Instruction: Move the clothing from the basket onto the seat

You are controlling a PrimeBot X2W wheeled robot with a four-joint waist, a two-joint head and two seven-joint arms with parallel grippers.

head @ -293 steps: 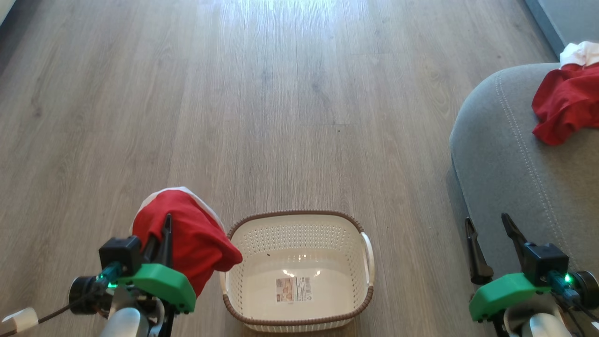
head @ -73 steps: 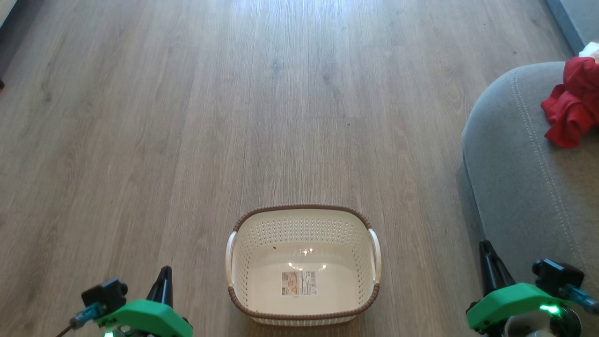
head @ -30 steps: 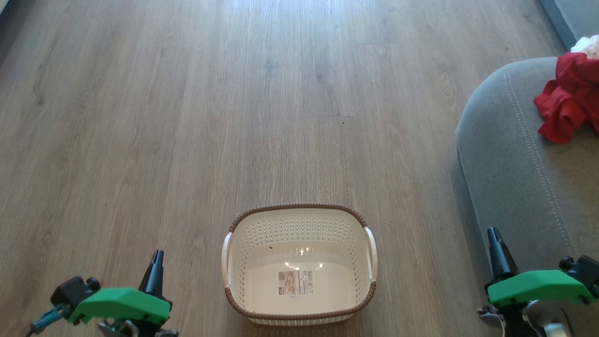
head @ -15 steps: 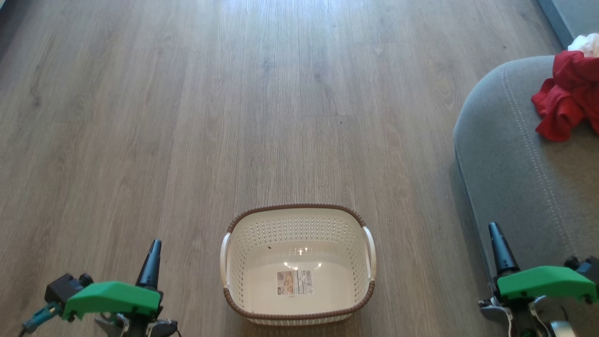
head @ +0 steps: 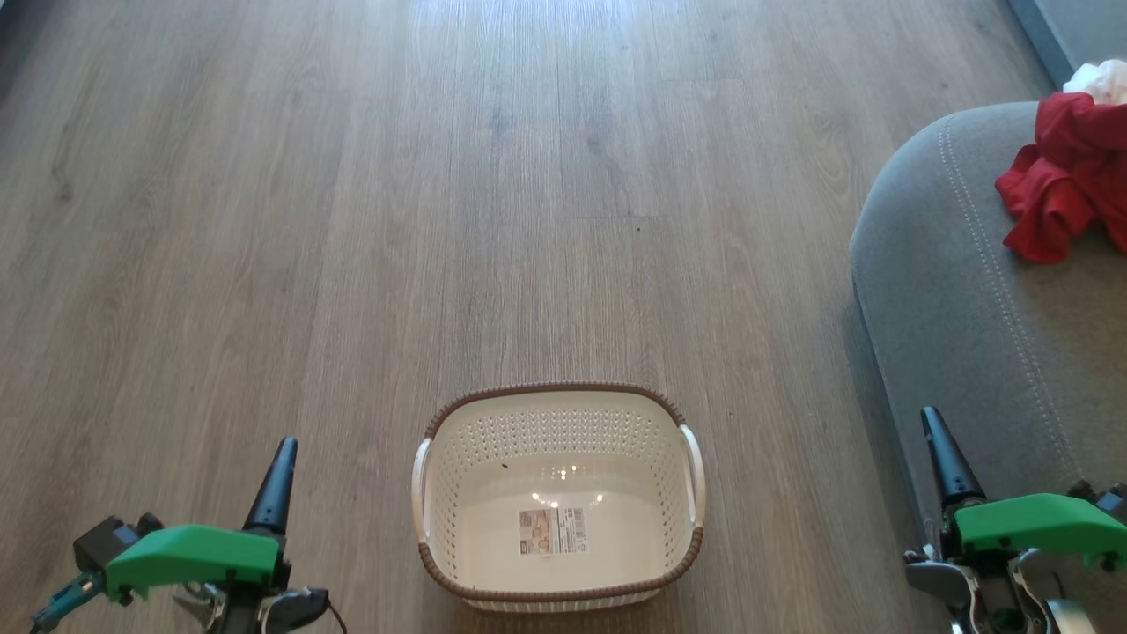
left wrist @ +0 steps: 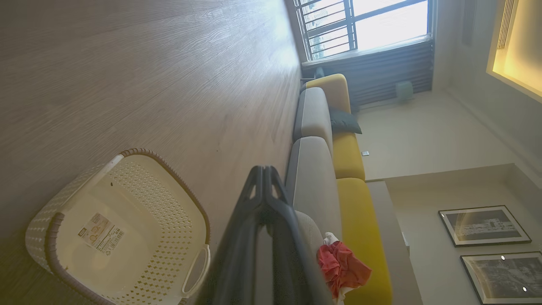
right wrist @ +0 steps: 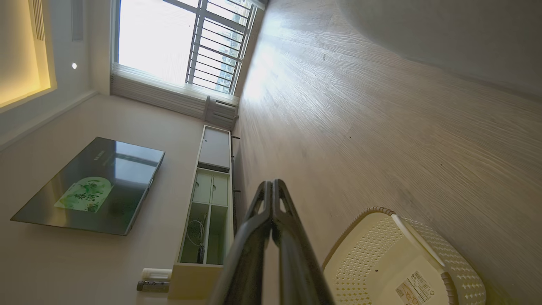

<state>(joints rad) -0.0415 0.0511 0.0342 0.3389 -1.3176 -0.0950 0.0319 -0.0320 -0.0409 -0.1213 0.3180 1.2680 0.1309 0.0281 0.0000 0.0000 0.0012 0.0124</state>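
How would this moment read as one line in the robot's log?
basket: empty | clothing: heaped on seat | left pincer: shut, holding nothing | right pincer: shut, holding nothing | task: looks done

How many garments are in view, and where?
2 distinguishable: a red garment bunched on the grey seat, a white garment just beyond it. The red one may hide another. The basket holds none.

Wide open floor (head: pixel 352 220) lies left of and beyond the basket (head: pixel 555 386). The big grey seat (head: pixel 951 291) blocks the floor's right edge.
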